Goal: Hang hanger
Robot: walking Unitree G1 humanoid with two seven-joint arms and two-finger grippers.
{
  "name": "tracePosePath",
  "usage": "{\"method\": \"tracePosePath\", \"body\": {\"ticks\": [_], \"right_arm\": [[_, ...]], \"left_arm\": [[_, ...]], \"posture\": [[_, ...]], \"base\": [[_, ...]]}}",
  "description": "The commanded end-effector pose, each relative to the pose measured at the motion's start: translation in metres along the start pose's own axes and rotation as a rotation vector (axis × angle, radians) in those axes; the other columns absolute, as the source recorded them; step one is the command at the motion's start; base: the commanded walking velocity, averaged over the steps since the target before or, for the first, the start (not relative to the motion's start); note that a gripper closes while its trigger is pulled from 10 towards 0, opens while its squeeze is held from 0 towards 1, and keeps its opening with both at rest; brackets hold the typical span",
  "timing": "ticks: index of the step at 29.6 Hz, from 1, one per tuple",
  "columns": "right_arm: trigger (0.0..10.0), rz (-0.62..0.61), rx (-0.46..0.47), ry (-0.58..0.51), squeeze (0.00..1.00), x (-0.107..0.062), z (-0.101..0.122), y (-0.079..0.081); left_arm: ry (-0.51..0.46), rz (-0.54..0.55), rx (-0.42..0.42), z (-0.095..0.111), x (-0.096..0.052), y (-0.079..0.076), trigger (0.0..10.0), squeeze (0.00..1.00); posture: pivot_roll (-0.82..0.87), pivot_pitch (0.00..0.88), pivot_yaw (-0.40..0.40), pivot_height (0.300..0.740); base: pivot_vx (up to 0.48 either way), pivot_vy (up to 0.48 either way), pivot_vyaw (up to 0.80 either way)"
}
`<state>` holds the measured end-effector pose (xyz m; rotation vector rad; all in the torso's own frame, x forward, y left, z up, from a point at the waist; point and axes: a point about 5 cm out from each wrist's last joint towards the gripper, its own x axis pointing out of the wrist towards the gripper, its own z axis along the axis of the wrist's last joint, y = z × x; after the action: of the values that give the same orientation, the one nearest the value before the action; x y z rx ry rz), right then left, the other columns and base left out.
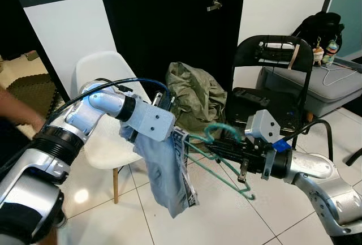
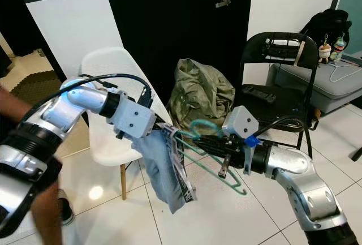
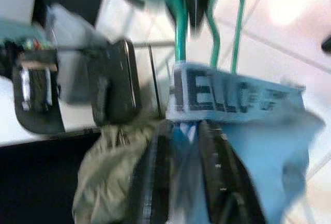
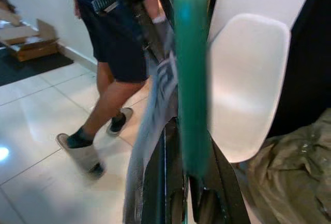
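1. Over on the far left, a person's arm (image 1: 20,115) is reaching in at the frame edge, and in the right wrist view the person's legs (image 4: 111,79) are standing on the tiled floor (image 1: 226,216) beyond the chair.
2. The left gripper (image 1: 169,134) is stretching out from its silver arm in front of the white chair (image 1: 104,143), its black fingers pinching the top edge of the light blue garment (image 1: 167,174). In the left wrist view the fingers (image 3: 217,172) are pressing on the blue cloth just under its lettered waistband (image 3: 232,97).
3. The garment is hanging down in mid-air from that grip, with its waistband running along the green hanger (image 1: 218,166).
4. In the middle, the green hanger is sitting in the air between the two grippers, its wires threading into the waistband and its hook curling up near the right gripper.
5. The right gripper (image 1: 218,149) is coming in from the right, its fingers closing on the hanger; the green wire is lying between them in the right wrist view.
6. Behind, an olive green bag (image 1: 195,95) is slumping on the floor beside a black folding chair (image 1: 271,81).
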<state>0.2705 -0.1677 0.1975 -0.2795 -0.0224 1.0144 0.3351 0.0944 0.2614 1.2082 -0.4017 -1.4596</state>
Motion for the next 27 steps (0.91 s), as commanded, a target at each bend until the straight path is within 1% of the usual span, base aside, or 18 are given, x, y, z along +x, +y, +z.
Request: {"method": "tracePosePath", "body": {"ticks": [1,4,8,9,10,11,12,13,14,15,16,17,21,22,23,24,25,27], "right_arm": [[0.0,-0.017,-0.004,-0.011,0.0,0.003,0.001,-0.002],[0.0,-0.091,-0.004,-0.049,0.0,0.005,0.004,-0.009],[0.0,-0.117,0.0,-0.064,0.0,0.006,0.006,-0.011],[0.0,-0.146,0.003,-0.081,0.0,0.007,0.007,-0.014],[0.0,-0.146,0.003,-0.081,0.0,0.007,0.007,-0.014],[0.0,-0.181,0.011,-0.107,0.0,0.008,0.009,-0.017],[0.0,-0.181,0.011,-0.107,0.0,0.008,0.009,-0.017],[0.0,-0.214,0.019,-0.134,0.0,0.009,0.011,-0.019],[0.0,-0.246,0.027,-0.17,0.0,0.01,0.014,-0.022],[0.0,-0.246,0.027,-0.17,0.0,0.01,0.014,-0.022],[0.0,-0.284,0.044,-0.226,0.0,0.01,0.02,-0.027],[0.0,-0.316,0.055,-0.275,0.0,0.009,0.025,-0.031],[0.0,-0.379,0.097,-0.382,0.0,0.005,0.035,-0.04],[0.0,-0.408,0.145,-0.477,0.0,0.0,0.042,-0.046],[0.0,-0.408,0.145,-0.477,0.0,0.0,0.042,-0.046],[0.0,-0.423,0.207,-0.58,0.0,-0.005,0.048,-0.051],[0.0,-0.423,0.207,-0.58,0.0,-0.005,0.048,-0.051],[0.0,-0.413,0.302,-0.735,0.0,-0.012,0.054,-0.054]], "left_arm": [[-0.01,0.059,0.023,0.004,-0.006,0.011,10.0,1.0],[-0.03,0.226,0.068,0.009,-0.01,0.03,10.0,1.0],[-0.049,0.286,0.068,0.012,-0.013,0.037,10.0,1.0],[-0.07,0.363,0.067,0.015,-0.017,0.044,10.0,1.0],[-0.07,0.363,0.067,0.015,-0.017,0.044,10.0,1.0],[-0.11,0.445,0.048,0.019,-0.022,0.052,10.0,1.0],[-0.11,0.445,0.048,0.019,-0.022,0.052,10.0,1.0],[-0.15,0.514,0.025,0.023,-0.028,0.058,10.0,1.0],[-0.196,0.566,-0.005,0.026,-0.032,0.062,10.0,0.71],[-0.196,0.566,-0.005,0.026,-0.032,0.062,10.0,0.71],[-0.256,0.618,-0.05,0.029,-0.036,0.064,10.0,0.21],[-0.303,0.656,-0.085,0.032,-0.039,0.064,10.0,0.0],[-0.386,0.739,-0.157,0.034,-0.042,0.065,10.0,0.0],[-0.43,0.804,-0.204,0.034,-0.044,0.066,10.0,0.0],[-0.43,0.804,-0.204,0.034,-0.044,0.066,10.0,0.0],[-0.473,0.88,-0.266,0.032,-0.045,0.064,10.0,0.0],[-0.473,0.88,-0.266,0.032,-0.045,0.064,10.0,0.0],[-0.505,0.959,-0.339,0.029,-0.043,0.058,10.0,0.0]], "posture": [[-0.04,0.0,0.103,0.74],[-0.04,0.0,0.102,0.74],[-0.04,0.0,0.1,0.74],[-0.04,0.0,0.1,0.74],[-0.04,0.0,0.1,0.74],[-0.04,0.0,0.098,0.74],[-0.04,0.0,0.098,0.74],[-0.04,0.0,0.098,0.74],[-0.04,0.0,0.098,0.74],[-0.04,0.0,0.098,0.74],[-0.04,0.0,0.096,0.74],[-0.04,0.0,0.096,0.74],[-0.03,0.0,0.096,0.74],[-0.03,0.0,0.094,0.74],[-0.03,0.0,0.094,0.74],[-0.03,0.0,0.09,0.74],[-0.03,0.0,0.09,0.74],[-0.02,0.0,0.084,0.74]], "base": [[0.0,0.0,0.0],[0.0,0.0,0.0],[0.0,0.0,0.0],[0.0,0.0,0.0],[0.0,0.0,0.0],[0.0,0.0,0.0],[0.0,0.0,0.0],[0.0,0.0,0.0],[0.0,0.0,0.0],[0.0,0.0,0.0],[0.0,0.0,0.0],[0.0,0.0,0.0],[0.0,0.0,0.0],[0.0,0.0,0.0],[0.0,0.0,0.0],[0.0,0.0,0.0],[0.0,0.0,0.0],[0.0,0.0,0.0]]}}
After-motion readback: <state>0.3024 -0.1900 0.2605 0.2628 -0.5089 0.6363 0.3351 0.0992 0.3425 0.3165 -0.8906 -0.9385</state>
